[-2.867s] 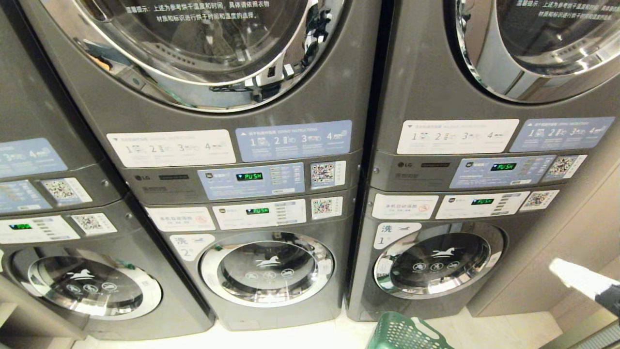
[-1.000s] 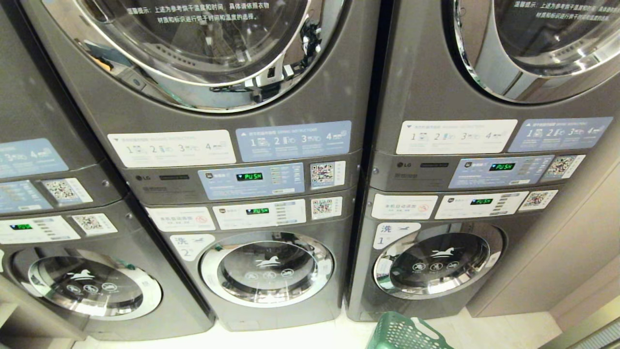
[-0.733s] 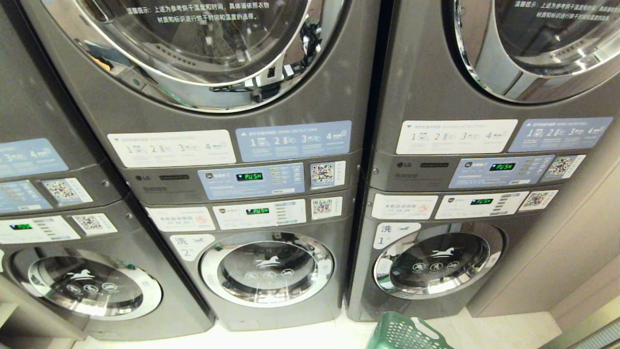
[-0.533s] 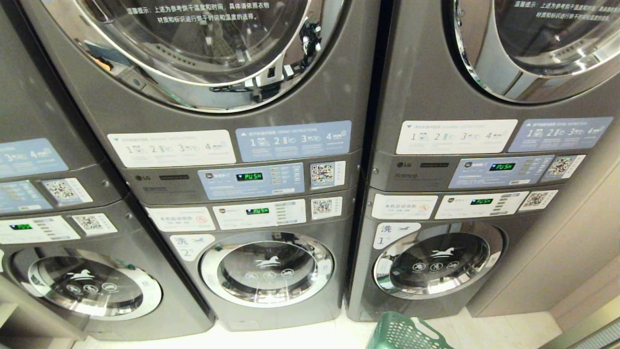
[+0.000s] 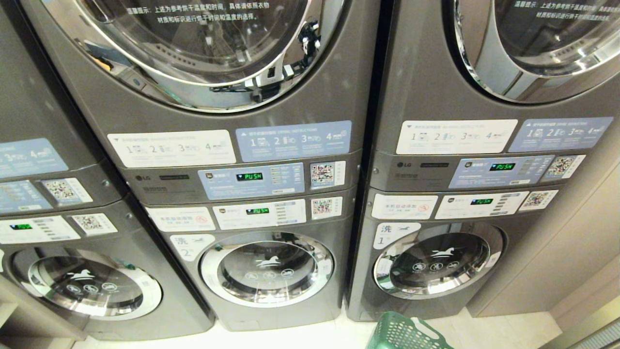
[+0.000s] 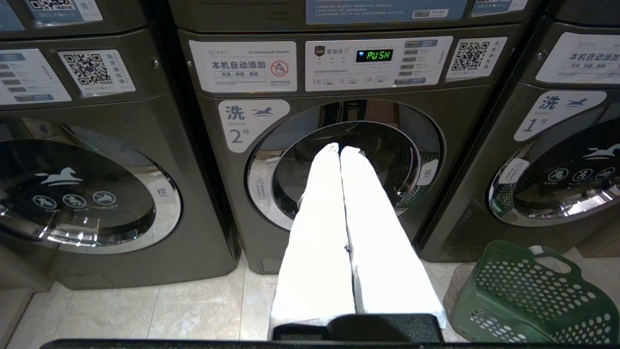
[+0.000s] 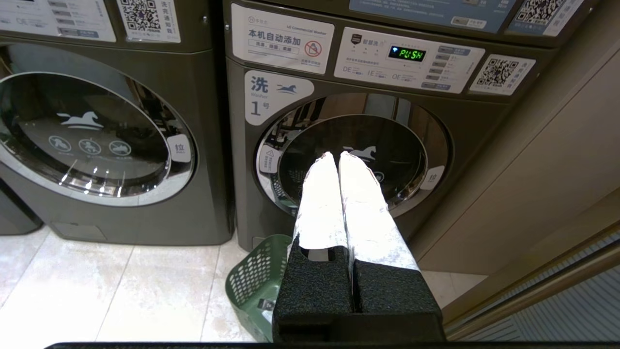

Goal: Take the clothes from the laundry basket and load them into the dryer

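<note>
I see the green laundry basket [image 5: 404, 333] at the bottom edge of the head frame, right of centre, on the floor before the stack marked 1. In the right wrist frame it lies at the bottom centre, partly hidden under the right gripper [image 7: 337, 157], whose fingers are pressed together and hold nothing. The left gripper [image 6: 339, 149] is also closed and empty, and its basket lies in the lower right corner. I judge the right arm is nearer. No clothes are visible. The dryer [image 5: 193, 53], door closed, fills the upper left.
</note>
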`<state>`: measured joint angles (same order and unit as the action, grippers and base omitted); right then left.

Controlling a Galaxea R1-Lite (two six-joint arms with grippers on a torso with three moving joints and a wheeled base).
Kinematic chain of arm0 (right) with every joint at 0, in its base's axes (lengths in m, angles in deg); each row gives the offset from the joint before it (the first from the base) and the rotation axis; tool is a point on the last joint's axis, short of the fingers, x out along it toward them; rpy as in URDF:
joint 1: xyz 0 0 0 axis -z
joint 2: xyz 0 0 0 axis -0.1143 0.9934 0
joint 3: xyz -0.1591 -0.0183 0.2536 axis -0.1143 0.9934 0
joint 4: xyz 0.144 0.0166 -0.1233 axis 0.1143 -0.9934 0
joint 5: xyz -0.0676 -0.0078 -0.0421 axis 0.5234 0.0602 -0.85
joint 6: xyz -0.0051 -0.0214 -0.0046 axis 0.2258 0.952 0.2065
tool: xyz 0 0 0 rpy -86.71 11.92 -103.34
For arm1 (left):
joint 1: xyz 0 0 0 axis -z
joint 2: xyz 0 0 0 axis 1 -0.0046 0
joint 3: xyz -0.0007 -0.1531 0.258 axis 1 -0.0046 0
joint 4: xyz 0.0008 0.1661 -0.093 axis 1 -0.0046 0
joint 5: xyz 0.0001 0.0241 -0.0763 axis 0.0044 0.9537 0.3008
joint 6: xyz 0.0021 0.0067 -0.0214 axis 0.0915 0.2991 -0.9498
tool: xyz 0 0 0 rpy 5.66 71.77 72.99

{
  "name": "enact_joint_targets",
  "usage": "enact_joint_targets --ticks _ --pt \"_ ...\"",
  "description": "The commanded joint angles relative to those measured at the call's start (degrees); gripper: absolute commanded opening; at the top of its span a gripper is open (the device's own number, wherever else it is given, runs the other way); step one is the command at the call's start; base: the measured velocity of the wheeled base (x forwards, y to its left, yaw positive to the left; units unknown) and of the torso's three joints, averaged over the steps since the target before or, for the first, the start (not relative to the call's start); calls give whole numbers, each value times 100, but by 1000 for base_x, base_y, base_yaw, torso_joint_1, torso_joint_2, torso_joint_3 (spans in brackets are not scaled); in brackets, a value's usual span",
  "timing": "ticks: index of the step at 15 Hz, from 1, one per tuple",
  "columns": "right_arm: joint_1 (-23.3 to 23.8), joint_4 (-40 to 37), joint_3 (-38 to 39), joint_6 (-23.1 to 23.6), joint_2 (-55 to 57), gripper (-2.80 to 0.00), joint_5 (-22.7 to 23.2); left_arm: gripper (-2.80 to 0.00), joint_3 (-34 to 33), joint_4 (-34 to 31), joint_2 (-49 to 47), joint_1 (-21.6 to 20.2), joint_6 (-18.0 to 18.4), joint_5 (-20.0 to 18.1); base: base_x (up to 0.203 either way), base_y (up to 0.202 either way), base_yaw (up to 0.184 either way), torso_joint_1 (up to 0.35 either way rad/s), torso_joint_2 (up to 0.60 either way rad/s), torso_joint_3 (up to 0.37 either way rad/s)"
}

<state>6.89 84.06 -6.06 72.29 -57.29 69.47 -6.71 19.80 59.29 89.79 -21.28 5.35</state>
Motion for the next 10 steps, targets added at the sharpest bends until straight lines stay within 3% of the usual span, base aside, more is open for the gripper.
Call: enact_joint_targets --ticks 1,10 --pt "2 6 5 59 -43 -280 9 -280 0 1 2 -4 2 0 0 0 0 0 0 0" --pt "2 -3 5 134 -43 -280 53 -280 0 1 2 2 2 -1 0 0 0 0 0 0"
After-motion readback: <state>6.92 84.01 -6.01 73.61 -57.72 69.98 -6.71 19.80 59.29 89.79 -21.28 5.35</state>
